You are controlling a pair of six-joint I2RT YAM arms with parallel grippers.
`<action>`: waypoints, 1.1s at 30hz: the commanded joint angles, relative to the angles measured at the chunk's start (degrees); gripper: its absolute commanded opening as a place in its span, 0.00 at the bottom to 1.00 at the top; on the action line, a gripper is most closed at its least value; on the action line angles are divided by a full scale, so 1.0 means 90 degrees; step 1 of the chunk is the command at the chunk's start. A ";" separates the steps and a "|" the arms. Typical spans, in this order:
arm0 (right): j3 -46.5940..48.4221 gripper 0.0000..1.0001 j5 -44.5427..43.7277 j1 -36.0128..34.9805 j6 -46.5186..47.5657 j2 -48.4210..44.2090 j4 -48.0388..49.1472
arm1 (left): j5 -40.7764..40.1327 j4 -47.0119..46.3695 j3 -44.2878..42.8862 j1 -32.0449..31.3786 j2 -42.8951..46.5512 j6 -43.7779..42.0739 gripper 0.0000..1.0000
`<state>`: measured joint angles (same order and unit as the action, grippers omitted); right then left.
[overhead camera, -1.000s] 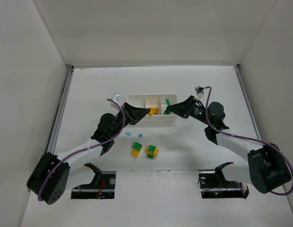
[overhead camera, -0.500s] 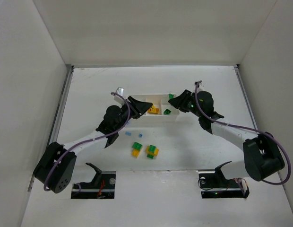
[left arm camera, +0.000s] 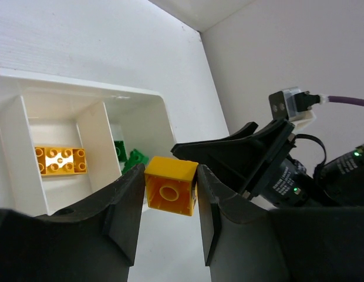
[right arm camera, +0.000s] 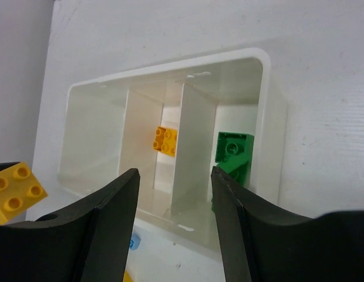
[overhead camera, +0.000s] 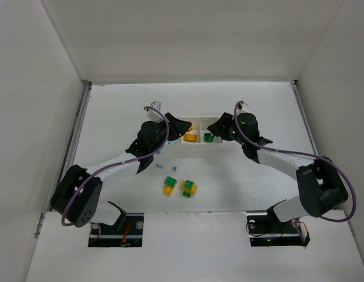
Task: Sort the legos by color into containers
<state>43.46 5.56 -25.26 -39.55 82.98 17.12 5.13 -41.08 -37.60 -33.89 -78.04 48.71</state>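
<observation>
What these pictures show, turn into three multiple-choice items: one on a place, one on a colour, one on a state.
1. The green bricks in the tray lie in:
A) the middle compartment
B) the end compartment on the right arm's side
C) the end compartment on the left arm's side

2. The brick in the left gripper is:
A) green
B) light blue
C) yellow

3. The right gripper is:
A) open and holding nothing
B) shut on a green brick
C) shut on the tray's wall

Answers:
1 B: in the right wrist view they sit against the tray's end wall, past the divider.
2 C: the left wrist view shows a yellow block clamped between the jaws.
3 A: the right wrist view shows the jaws apart, with only the tray seen through the gap.
</observation>
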 commanded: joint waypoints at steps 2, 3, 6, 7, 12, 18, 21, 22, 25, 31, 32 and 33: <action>0.0113 0.58 -0.0383 -0.0147 0.0156 -0.0449 0.0187 | -0.0179 0.0072 -0.0470 -0.0096 -0.0244 -0.0450 0.18; 0.0025 0.59 -0.0471 -0.0186 0.0156 -0.0615 0.0206 | -0.0218 0.0101 -0.0518 -0.0126 -0.0332 -0.0509 0.18; -0.0258 0.59 -0.0735 -0.0304 0.0244 -0.1142 0.0255 | -0.0383 0.0247 -0.0704 -0.0175 -0.0625 -0.0714 0.18; -0.0336 0.58 -0.0774 -0.0343 0.0273 -0.1269 0.0255 | -0.0442 0.0306 -0.0772 -0.0204 -0.0732 -0.0792 0.18; -0.0649 0.58 -0.0813 -0.0489 0.0400 -0.1787 0.0217 | -0.0813 0.0560 -0.1124 -0.0370 -0.1104 -0.1183 0.20; -0.0942 0.62 -0.0823 -0.0782 0.0439 -0.2286 0.0061 | -0.1350 0.0990 -0.1486 -0.0448 -0.1407 -0.1467 0.29; -0.1108 0.66 -0.0911 -0.1191 0.0556 -0.2433 -0.0096 | -0.1439 0.1039 -0.1554 -0.0439 -0.1504 -0.1476 0.41; -0.1147 0.68 -0.0959 -0.1367 0.0605 -0.2462 -0.0173 | -0.1439 0.1039 -0.1564 -0.0438 -0.1514 -0.1486 0.44; -0.1216 0.70 -0.1164 -0.2040 0.0800 -0.2482 -0.0456 | -0.1448 0.1039 -0.1544 -0.0438 -0.1475 -0.1506 0.50; -0.1216 0.71 -0.2248 -0.3690 0.1346 -0.2384 -0.1052 | -0.1429 0.1117 -0.1379 -0.0409 -0.1095 -0.1496 0.53; -0.1235 0.71 -0.2326 -0.3915 0.1512 -0.2355 -0.1111 | -0.1400 0.1137 -0.1330 -0.0409 -0.1007 -0.1467 0.53; -0.1264 0.71 -0.2385 -0.4120 0.1649 -0.2326 -0.1150 | -0.1361 0.1166 -0.1252 -0.0399 -0.0871 -0.1438 0.53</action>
<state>32.80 -10.37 -58.70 -29.78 61.65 8.93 -6.96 -29.93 -49.39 -37.76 -91.24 36.25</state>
